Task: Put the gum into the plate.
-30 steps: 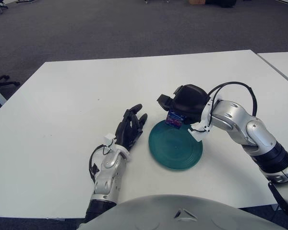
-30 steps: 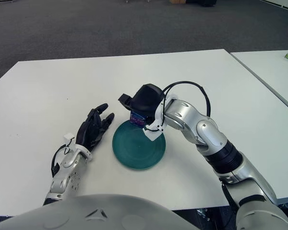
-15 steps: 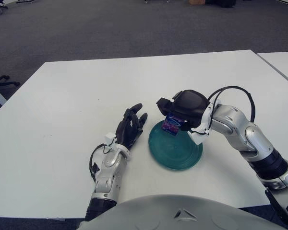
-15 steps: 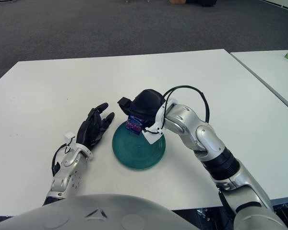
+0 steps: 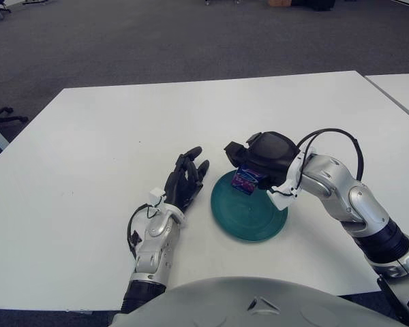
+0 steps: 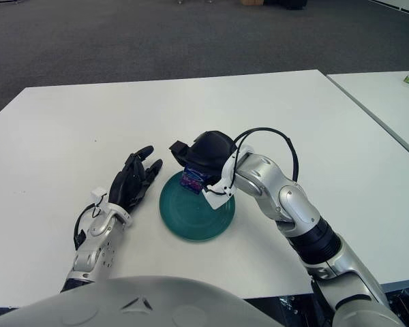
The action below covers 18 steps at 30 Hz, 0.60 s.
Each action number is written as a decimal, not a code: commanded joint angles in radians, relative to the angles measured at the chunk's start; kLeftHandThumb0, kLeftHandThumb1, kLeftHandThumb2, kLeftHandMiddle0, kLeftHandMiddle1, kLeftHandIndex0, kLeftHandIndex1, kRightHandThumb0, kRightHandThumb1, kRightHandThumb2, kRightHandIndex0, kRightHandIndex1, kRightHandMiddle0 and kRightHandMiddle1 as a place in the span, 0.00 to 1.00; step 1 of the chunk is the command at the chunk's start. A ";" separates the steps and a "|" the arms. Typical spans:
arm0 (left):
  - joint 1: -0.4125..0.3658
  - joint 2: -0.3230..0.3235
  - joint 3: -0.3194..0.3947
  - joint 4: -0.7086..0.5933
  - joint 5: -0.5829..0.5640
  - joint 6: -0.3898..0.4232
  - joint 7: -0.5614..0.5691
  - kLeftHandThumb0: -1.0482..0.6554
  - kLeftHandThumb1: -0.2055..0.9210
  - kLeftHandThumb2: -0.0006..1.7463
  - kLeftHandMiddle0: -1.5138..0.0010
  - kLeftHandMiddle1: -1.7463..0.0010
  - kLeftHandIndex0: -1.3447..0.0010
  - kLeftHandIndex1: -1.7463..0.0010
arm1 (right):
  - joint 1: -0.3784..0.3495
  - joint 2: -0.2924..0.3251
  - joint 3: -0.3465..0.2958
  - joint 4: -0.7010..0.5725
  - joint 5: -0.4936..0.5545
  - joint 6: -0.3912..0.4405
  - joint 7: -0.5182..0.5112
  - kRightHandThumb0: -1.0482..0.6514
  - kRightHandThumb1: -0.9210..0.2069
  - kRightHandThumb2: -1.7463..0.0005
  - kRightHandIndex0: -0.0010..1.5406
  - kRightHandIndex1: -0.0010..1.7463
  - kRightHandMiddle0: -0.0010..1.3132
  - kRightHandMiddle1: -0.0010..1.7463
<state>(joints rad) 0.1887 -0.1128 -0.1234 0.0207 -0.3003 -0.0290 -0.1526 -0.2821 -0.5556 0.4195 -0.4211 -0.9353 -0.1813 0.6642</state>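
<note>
A dark green round plate (image 5: 252,216) lies on the white table (image 5: 88,136) near the front edge. My right hand (image 5: 257,160) hovers over the plate's far rim with its fingers shut on a small blue and purple gum pack (image 5: 244,180). The pack hangs below the fingers, just above the plate's far inner part; I cannot tell whether it touches the plate. My left hand (image 5: 186,181) shows left of the plate, fingers spread and relaxed, holding nothing.
A second white table (image 5: 402,88) stands to the right across a narrow gap. Grey carpet lies beyond the table's far edge. A chair base (image 5: 0,112) shows at the far left.
My right hand has lowered slightly with the gum pack, bringing it down toward the plate's far side. The left hand has not moved.
</note>
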 commanded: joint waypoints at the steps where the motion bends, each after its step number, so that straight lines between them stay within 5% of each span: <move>1: -0.013 -0.030 0.004 0.011 0.008 -0.001 0.013 0.11 1.00 0.52 0.67 0.96 1.00 0.55 | 0.001 -0.003 0.004 -0.006 -0.011 0.010 0.038 0.17 0.01 0.53 0.12 0.74 0.05 0.66; 3: -0.012 -0.030 0.004 0.010 0.008 0.000 0.013 0.11 1.00 0.52 0.67 0.96 1.00 0.55 | -0.001 -0.022 0.002 -0.014 0.002 0.002 0.069 0.09 0.01 0.48 0.09 0.41 0.02 0.41; 6: -0.007 -0.029 0.002 0.003 0.008 0.001 0.013 0.11 1.00 0.52 0.67 0.96 1.00 0.55 | 0.003 -0.033 -0.006 -0.040 0.071 0.031 0.167 0.03 0.00 0.44 0.03 0.13 0.01 0.15; 10: 0.003 -0.027 -0.001 -0.007 0.007 0.001 0.012 0.11 1.00 0.52 0.67 0.96 1.00 0.55 | 0.024 -0.019 -0.018 -0.067 0.137 0.077 0.219 0.01 0.00 0.42 0.01 0.03 0.00 0.03; 18: 0.020 -0.024 -0.006 -0.030 0.006 0.006 0.012 0.11 1.00 0.52 0.67 0.96 1.00 0.55 | 0.055 -0.028 -0.037 -0.100 0.196 0.075 0.199 0.00 0.00 0.41 0.00 0.00 0.00 0.00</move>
<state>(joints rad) 0.1972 -0.1124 -0.1275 0.0059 -0.3004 -0.0266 -0.1506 -0.2350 -0.5773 0.4077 -0.5030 -0.7624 -0.1042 0.8766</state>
